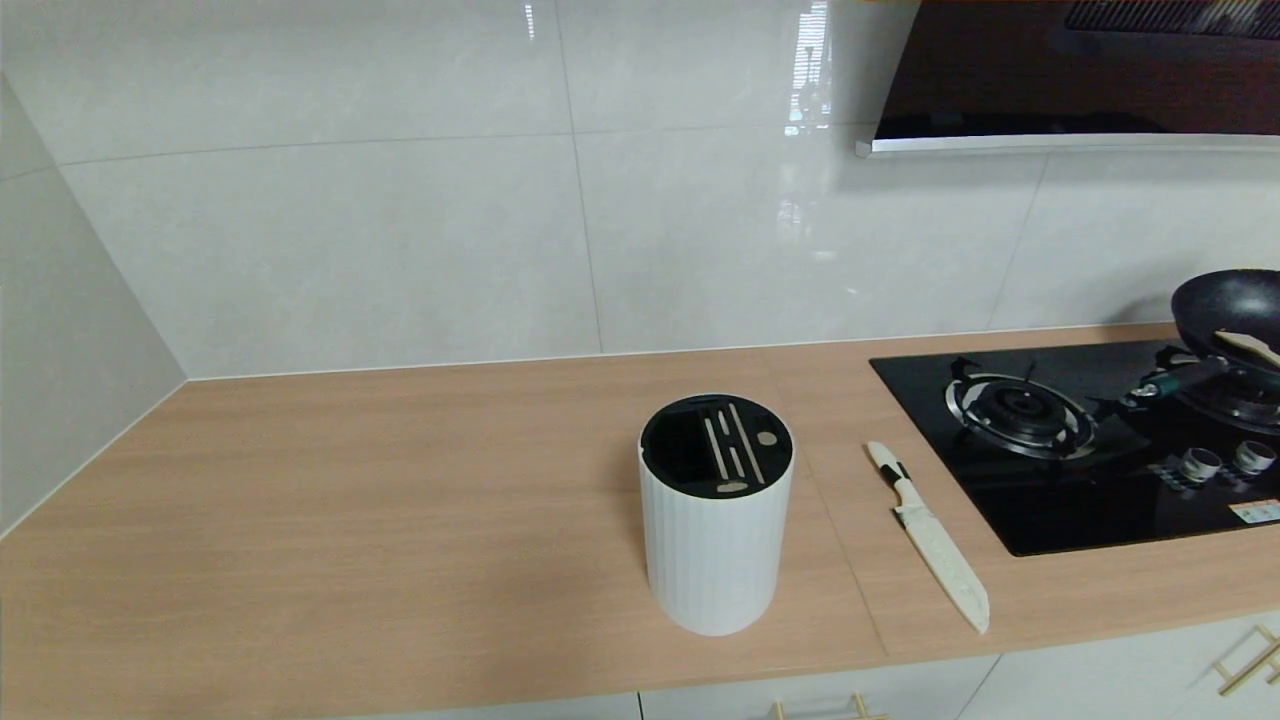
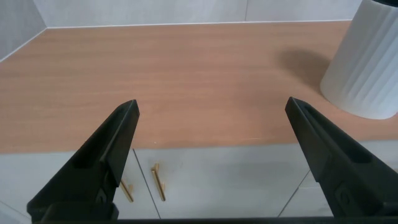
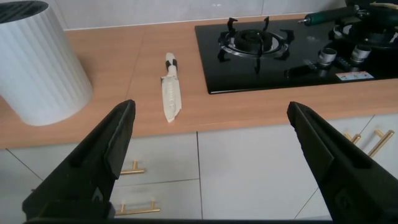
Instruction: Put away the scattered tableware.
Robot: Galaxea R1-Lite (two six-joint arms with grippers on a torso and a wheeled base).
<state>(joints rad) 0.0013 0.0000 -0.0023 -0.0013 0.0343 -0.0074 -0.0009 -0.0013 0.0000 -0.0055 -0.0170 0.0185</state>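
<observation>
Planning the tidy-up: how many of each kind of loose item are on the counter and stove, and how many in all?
Knife block: 1
Knife: 1
Frying pan: 1
Pale utensil resting in the pan: 1
Total: 4
</observation>
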